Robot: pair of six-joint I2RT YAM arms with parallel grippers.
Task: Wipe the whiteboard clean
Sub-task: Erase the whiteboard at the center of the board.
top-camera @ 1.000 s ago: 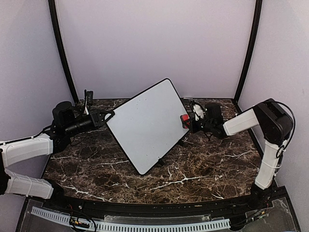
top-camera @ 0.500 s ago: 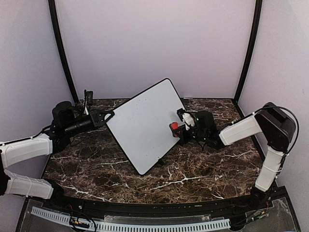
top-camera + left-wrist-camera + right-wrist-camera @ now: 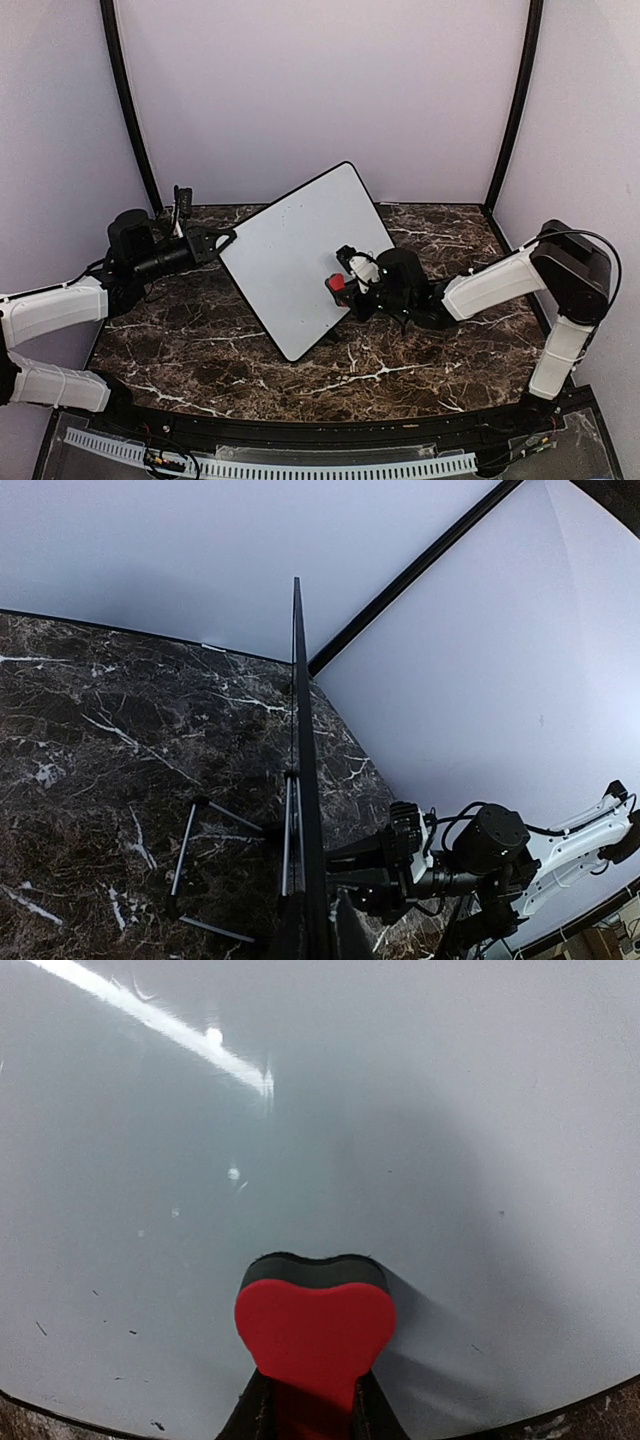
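Sweeping inward from the whiteboard's (image 3: 285, 250) edge since 1 s ago, the right pincer (image 3: 345, 288) pinches the red eraser (image 3: 336, 287) flat against the board directly ahead of it. Wiping is under way; faint specks beside the pad call for more firm strokes. Left pincer (image 3: 218, 240) grips the board's left corner, clamped firmly.

A lab test booth — plain pale walls (image 3: 320, 90), black corner poles (image 3: 128, 100), marble-patterned table (image 3: 400, 360).
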